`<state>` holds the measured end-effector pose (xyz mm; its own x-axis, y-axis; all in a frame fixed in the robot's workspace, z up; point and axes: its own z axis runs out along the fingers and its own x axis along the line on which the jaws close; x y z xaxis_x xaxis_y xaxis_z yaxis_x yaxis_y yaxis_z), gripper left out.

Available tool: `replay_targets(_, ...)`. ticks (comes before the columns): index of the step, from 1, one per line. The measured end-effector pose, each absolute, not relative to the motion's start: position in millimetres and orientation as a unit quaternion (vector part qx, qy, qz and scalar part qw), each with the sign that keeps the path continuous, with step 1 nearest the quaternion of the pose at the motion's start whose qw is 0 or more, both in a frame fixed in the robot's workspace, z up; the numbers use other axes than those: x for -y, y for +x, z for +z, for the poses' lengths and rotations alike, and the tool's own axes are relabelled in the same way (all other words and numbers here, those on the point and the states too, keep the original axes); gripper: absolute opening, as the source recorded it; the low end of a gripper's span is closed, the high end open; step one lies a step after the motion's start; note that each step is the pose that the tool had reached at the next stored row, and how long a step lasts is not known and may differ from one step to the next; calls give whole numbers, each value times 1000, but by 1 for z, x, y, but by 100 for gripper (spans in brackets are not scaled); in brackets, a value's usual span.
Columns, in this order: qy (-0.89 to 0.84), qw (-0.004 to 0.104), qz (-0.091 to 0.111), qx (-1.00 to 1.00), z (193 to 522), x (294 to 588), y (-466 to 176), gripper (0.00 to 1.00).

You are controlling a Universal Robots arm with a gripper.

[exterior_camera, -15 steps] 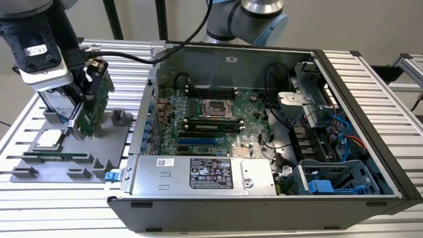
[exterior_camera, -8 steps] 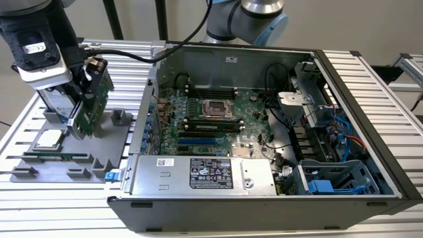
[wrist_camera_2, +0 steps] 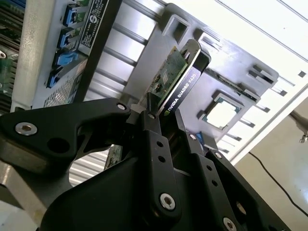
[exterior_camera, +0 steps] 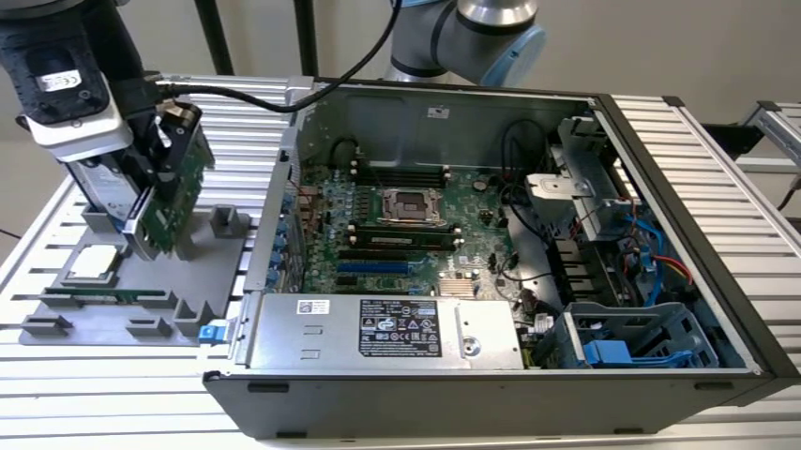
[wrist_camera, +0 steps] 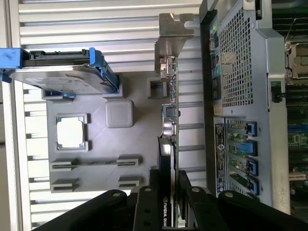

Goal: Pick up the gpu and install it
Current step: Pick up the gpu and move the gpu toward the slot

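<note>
Jaws of gripper (wrist_camera_2: 163,114) clamped on gpu (wrist_camera_2: 179,79): thin flat card, green board, black cooler face; grey moulded tray (wrist_camera: 139,130) past the jaws

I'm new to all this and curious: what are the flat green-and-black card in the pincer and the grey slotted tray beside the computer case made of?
The flat green-and-black card, gripped by the black pincer: green circuit board, matte black cover that looks plastic, bare silvery end bracket, likely metal. The grey slotted tray: matte, even grey, probably plastic.
</note>
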<state>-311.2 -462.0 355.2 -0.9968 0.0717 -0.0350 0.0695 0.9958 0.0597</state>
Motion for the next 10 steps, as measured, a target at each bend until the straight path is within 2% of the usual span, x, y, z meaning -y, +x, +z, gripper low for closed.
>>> replay_targets(10, 35, 19, 29, -999, 363, 462, -311, 0)
